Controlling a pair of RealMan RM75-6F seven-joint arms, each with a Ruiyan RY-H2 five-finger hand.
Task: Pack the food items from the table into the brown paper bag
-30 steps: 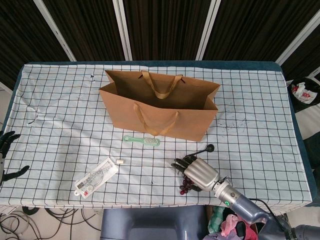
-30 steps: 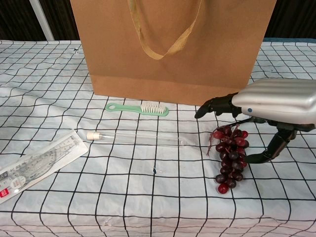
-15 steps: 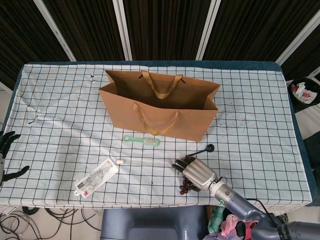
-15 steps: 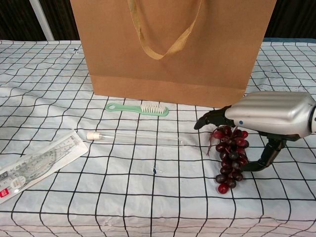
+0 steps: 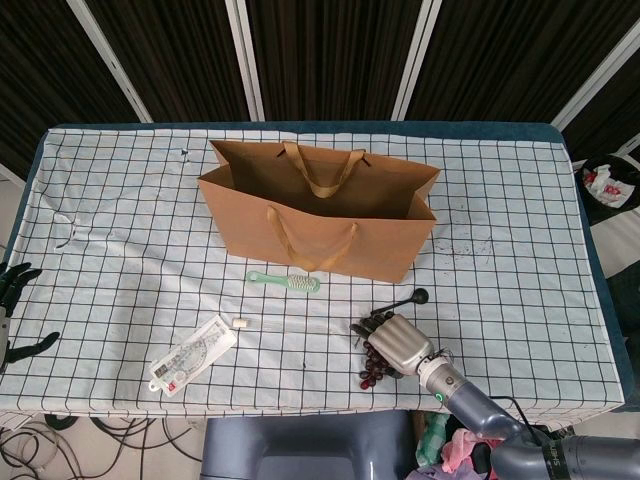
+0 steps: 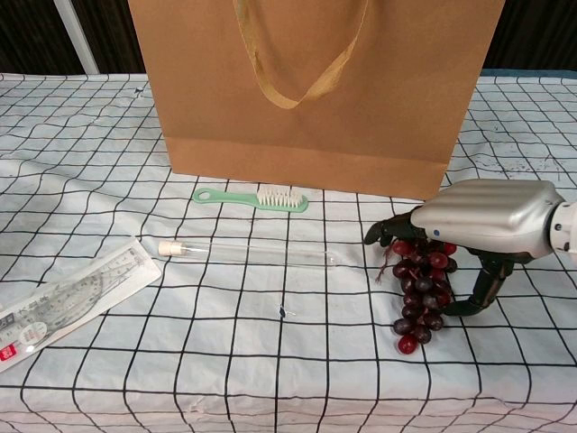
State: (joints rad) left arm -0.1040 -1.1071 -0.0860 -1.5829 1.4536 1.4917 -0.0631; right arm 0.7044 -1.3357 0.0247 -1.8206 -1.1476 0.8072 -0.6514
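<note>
Chest view: right hand (image 6: 482, 221) over grapes (image 6: 420, 289)

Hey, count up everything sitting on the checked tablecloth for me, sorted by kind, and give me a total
Bags: 1, brown paper bag
Food: 1, bunch of dark grapes under the right hand
Brushes: 1, green brush
Tubes: 1, clear tube
Packets: 1, ruler set
Small black-headed object: 1
Total: 6

bag (image 6: 315, 90): matt brown paper
grapes (image 6: 421, 289): glossy skins
right hand (image 6: 478, 225): brushed metal shell
surface (image 6: 108, 180): checked cloth
brush (image 6: 252, 198): green plastic
</note>
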